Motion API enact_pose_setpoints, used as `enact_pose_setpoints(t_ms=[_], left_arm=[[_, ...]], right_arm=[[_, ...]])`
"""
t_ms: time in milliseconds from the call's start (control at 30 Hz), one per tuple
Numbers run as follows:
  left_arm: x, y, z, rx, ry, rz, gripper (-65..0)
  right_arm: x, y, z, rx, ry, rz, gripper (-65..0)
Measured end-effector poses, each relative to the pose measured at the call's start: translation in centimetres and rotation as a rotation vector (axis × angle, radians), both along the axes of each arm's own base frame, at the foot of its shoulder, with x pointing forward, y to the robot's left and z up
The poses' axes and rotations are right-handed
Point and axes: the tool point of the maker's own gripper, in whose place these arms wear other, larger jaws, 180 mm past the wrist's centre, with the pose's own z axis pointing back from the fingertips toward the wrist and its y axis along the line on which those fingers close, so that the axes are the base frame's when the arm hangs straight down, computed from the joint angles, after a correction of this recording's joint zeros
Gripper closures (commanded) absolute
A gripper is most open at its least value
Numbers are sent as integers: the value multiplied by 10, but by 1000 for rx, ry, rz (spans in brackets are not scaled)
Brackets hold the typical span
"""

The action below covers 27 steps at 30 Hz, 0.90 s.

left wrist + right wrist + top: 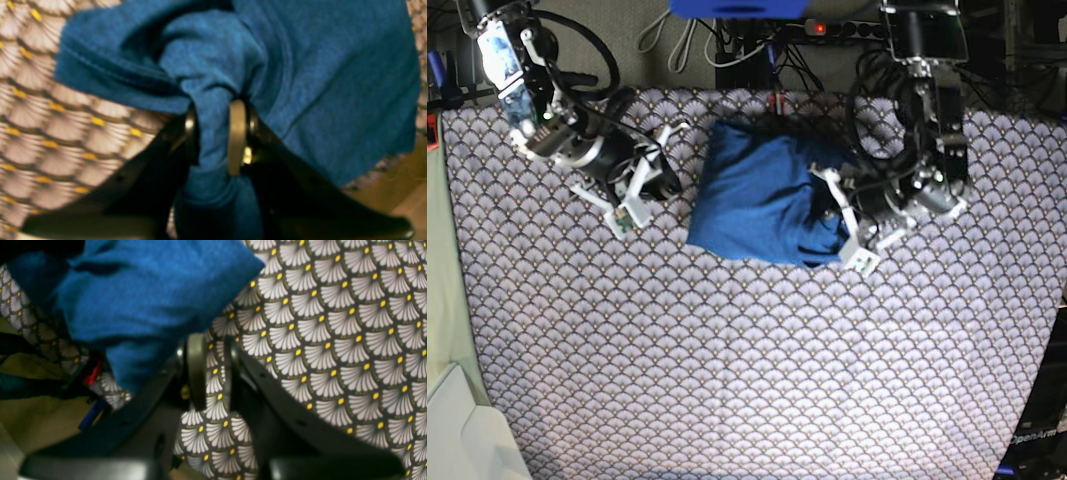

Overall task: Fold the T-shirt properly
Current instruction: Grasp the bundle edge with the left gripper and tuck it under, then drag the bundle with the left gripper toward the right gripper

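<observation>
The left claw (pixel 213 136) is clamped on a bunched fold of the T-shirt (pixel 762 195), at the shirt's edge nearest that arm. The right claw (pixel 210 370) stands narrow with nothing between its pads, just beside the shirt's opposite edge. The shirt lies folded on the scallop-patterned cloth (pixel 747 360) covering the counter.

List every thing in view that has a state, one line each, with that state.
T-shirt: partly folded and bunched, lying on the cloth.
Left gripper: shut on a wad of the T-shirt.
Right gripper: jaws slightly apart, holding nothing, beside the shirt.
Scallop-patterned cloth: spread flat.
</observation>
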Motion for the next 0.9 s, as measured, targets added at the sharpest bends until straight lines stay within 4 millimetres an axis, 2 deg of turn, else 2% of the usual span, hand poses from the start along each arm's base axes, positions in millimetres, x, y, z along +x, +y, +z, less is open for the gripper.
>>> enact_pose_setpoints(t_ms=[100,233,333,467,567,733,900], left_arm=[[14,-8,3,122,-34,-91,-4],[13,-35,-6,203,-29,-224,-4],[15,-52,-11,255,-32,-308,-4],[24,-65,-13,351,-56,-414,-4],[30,-86,-11,385,-106,-507,-4],[44,-115,-5,445,-186,-638,-4],[41,-150,-1,443,-282,-787,-4]], right_arm=[[-3,-8,-3,-5,14,-24,-107],[2,-29,-3,-20,8,-89,-107],[5,-52,-1,-35,0,-158,-109],[6,-94,1,-77,-8,-269,-110],[5,-118,4,-96,-15,-334,-110],[0,-141,6,-115,-13,-397,-110],[1,-172,16,-141,-48,-478,-110]])
